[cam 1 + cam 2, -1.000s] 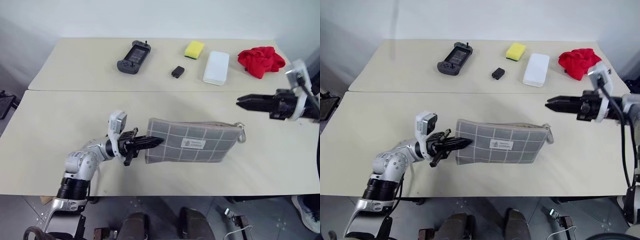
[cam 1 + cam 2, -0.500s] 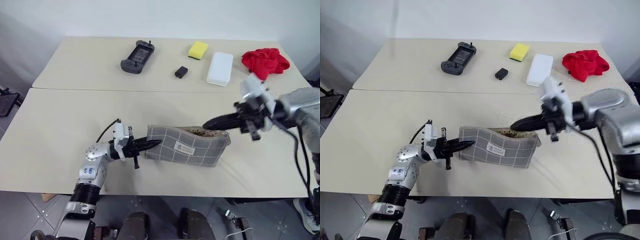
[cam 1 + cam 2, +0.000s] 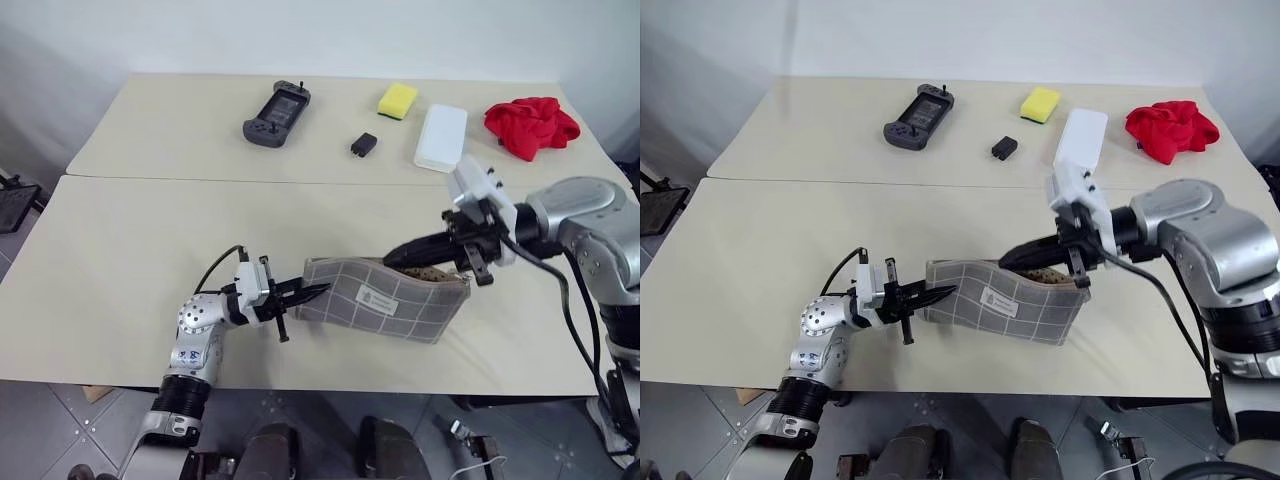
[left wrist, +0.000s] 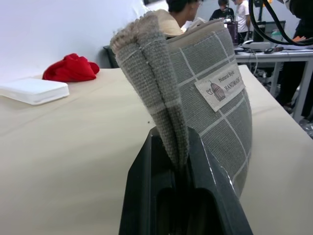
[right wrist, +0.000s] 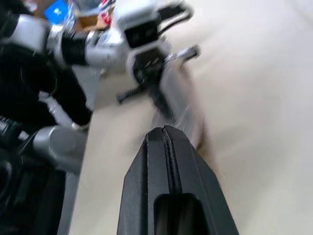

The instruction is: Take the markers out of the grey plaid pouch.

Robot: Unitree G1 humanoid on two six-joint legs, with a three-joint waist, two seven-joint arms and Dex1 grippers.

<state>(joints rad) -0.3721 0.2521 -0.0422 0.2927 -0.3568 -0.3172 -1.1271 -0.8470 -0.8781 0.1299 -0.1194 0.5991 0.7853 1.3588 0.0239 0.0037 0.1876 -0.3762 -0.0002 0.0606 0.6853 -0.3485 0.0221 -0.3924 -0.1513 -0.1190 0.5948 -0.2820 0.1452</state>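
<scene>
Grey plaid pouch (image 3: 385,307) is held upright over the near worktop (image 3: 120,260), its closed end clamped in the left gripper (image 3: 300,293) fingers, its mouth open showing tan lining. No markers are out yet; extraction remains. The right gripper (image 3: 400,259), fingers pressed together, has its tip at the pouch mouth. Compared with one second ago, the right gripper has swung in from well beside the pouch, and the pouch has opened.
</scene>
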